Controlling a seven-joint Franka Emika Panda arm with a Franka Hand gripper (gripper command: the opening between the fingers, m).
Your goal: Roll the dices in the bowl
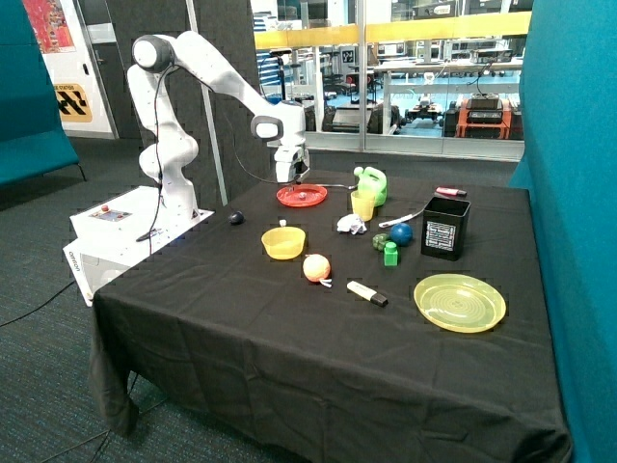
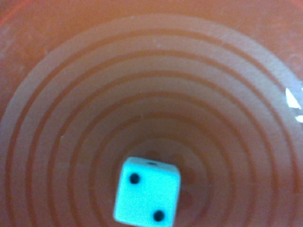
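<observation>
A pale die (image 2: 147, 193) sits low in the wrist frame, two pips up, resting on the ringed floor of a red dish (image 2: 151, 71) that fills that view. In the outside view the end effector (image 1: 292, 176) hangs just above this red dish (image 1: 302, 196) at upper centre, seemingly placed for a pick or a release; whether it is wide or narrow I cannot tell. The yellow bowl (image 1: 283, 242) lies nearer the frame's centre, apart from the dish, with bare surface (image 1: 289, 347) between them for a transfer.
</observation>
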